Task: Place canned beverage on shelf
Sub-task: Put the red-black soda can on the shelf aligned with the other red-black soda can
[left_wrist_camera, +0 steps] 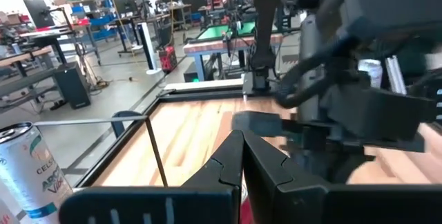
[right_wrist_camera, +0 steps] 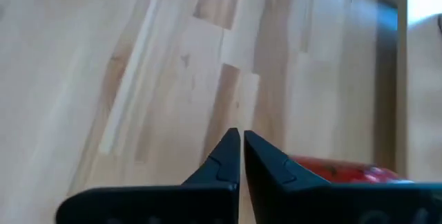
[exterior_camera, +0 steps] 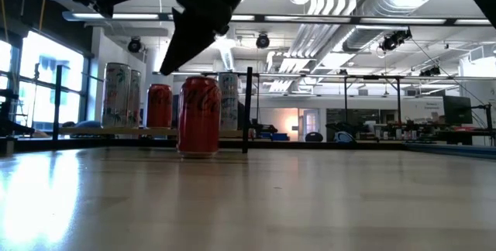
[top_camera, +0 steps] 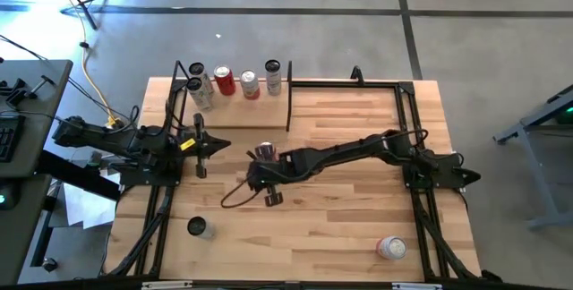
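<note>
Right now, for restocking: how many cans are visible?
8 cans: five on the shelf, one by the right end effector, two on the table opposite it; others may be hidden.

High cam straight down, low cam table-level, right wrist cam close over tabletop (top_camera: 340,236), left wrist cam looking out across the room

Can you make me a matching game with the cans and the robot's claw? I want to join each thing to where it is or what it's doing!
Things:
1. red cola can
2. white can
3. right gripper
4. black-topped can

Places or states:
A. shut tight
B. on the shelf
C. alone on the left arm's side of the table
D. mid-table, under the right gripper

Pairs: 1-D, 2-B, 3-A, 4-C
</note>
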Robot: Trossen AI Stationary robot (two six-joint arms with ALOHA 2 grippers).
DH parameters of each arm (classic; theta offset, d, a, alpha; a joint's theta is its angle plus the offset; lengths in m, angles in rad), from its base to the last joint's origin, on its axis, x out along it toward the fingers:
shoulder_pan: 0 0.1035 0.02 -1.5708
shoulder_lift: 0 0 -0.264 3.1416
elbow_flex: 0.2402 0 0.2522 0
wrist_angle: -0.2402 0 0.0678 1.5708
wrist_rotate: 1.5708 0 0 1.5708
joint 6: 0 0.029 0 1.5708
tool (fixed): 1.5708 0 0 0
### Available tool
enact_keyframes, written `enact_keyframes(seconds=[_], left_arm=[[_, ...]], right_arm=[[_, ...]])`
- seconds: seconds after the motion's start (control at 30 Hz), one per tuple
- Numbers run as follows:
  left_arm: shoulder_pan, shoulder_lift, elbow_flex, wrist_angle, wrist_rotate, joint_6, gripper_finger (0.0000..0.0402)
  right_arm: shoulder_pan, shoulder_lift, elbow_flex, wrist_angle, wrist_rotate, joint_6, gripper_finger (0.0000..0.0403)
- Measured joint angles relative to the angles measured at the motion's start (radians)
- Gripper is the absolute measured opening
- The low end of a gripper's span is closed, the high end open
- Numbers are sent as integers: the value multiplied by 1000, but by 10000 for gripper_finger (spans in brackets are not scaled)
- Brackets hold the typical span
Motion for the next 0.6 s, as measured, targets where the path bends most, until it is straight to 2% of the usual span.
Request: enact_keyframes(seconds=[0.23,0.47,0.6], left_arm=[[0,55,0,8,-56,8,1],[0,148,0,57,-49,-36,1],[1,207,6,76,-50,-86,4]], right_arm=[[46,-168,-388,392,9,51,0],[35,-377,-824,822,24,123,0],[18,-486,-997,960,50,146,0]])
